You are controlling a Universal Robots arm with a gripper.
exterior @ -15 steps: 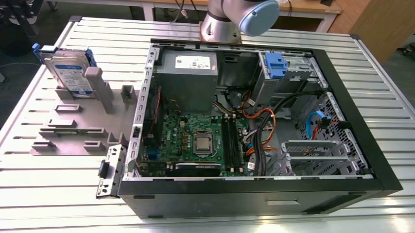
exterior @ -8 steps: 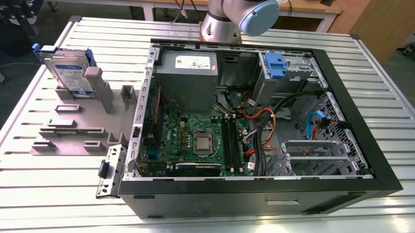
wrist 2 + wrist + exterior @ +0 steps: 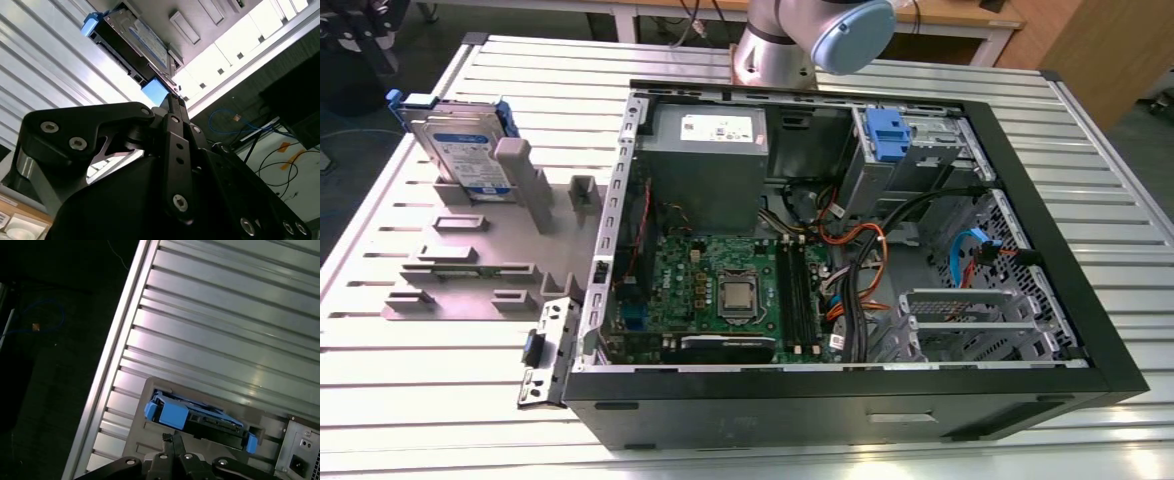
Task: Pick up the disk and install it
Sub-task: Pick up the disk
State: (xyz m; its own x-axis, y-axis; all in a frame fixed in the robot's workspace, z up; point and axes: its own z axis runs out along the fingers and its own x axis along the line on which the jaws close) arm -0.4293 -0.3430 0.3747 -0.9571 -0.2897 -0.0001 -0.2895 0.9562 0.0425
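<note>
So, the disk (image 3: 460,150) isn't picked up yet. It's standing on edge in the grey holder (image 3: 467,270) on the ribbed metal surface (image 3: 427,400), off to the exterior view's left of the open computer case (image 3: 854,400), and well apart from the drive bays inside it.

In the first wrist view the disk (image 3: 200,420) sits right ahead of the claw (image 3: 171,439). Its top edge faces the camera and the blue bracket ends stick out on both sides. Its long axis runs crosswise to the way the claw points, so the tips aim roughly at the middle-to-one-end part of that edge.

As for the claw itself, in the second wrist view (image 3: 172,100) the two fingers look pressed together into one thin ridge with nothing pinched between them. It's near the disk (image 3: 132,42), but I don't see contact.
</note>
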